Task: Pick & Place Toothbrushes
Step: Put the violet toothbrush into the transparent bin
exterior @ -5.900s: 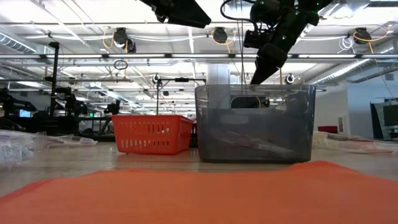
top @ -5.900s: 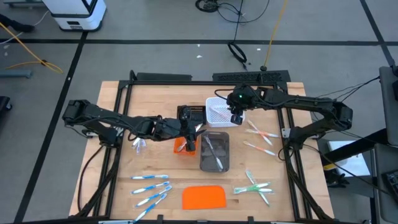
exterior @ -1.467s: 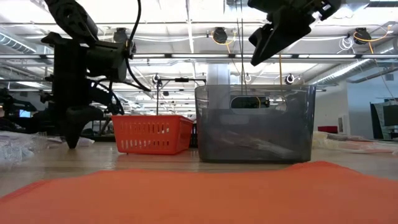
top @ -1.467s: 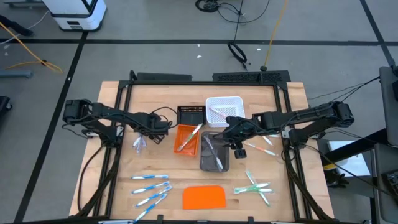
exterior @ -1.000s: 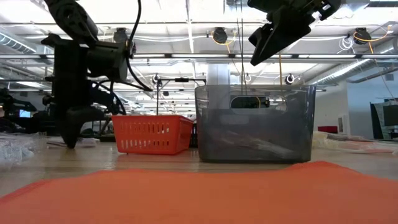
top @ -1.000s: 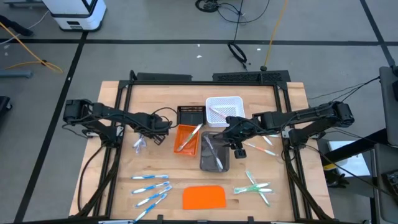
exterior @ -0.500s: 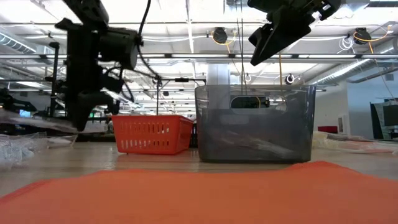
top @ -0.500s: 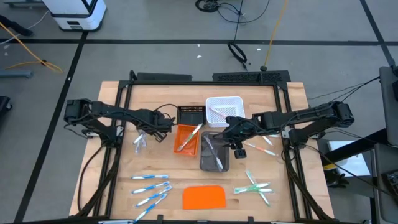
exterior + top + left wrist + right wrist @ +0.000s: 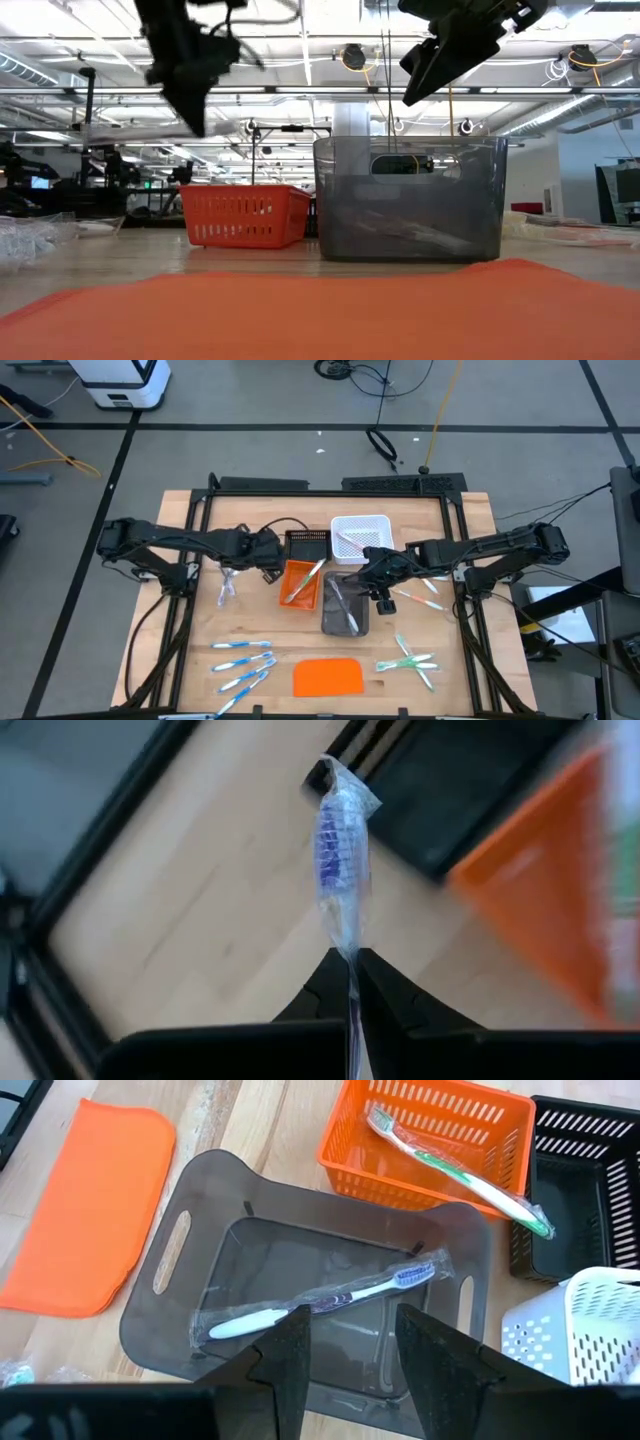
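Across your wooden table most toothbrushes lie unsorted; left gripper pinches a wrapped toothbrush near the trays, right gripper hangs parted over the grey tray.

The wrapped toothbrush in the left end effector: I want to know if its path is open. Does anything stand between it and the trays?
Nothing visible blocks it. The left end effector is shut on the wrapped toothbrush, lifted above the table. The black tray and orange tray lie right beside it. The right end effector hovers open over the grey tray, farther off.
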